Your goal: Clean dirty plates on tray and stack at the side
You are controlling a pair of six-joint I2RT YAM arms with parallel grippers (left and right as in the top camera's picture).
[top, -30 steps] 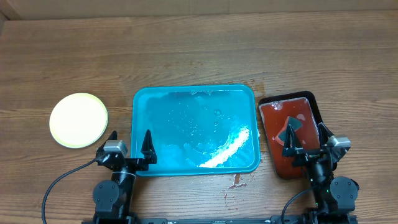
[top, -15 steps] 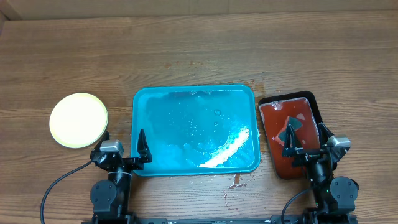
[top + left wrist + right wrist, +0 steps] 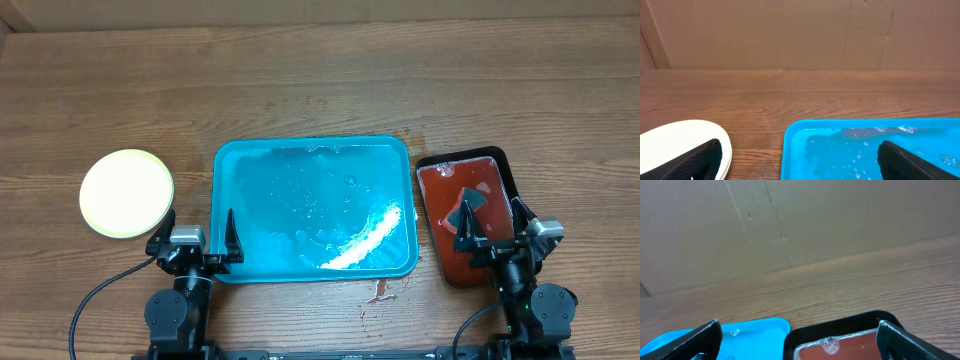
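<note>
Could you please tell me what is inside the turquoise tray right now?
Only water droplets and a wet sheen show in the tray. A finger of the left gripper covers a small strip at its near-left edge, hiding that spot.

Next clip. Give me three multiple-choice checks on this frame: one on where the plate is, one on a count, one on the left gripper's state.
1. Where is the pale yellow plate?
A) inside the turquoise tray
B) on the table, left of the tray
C) on the table, behind the tray

2. How many plates lie in the turquoise tray?
A) none
B) one
C) three

3. What state is the left gripper in?
A) shut on a plate
B) open, holding nothing
C) shut, empty

Answers:
1 B: the plate sits on bare wood beyond the tray's left rim.
2 A: the tray's floor shows only wet glare.
3 B: its fingers stand wide apart with nothing between them.
</note>
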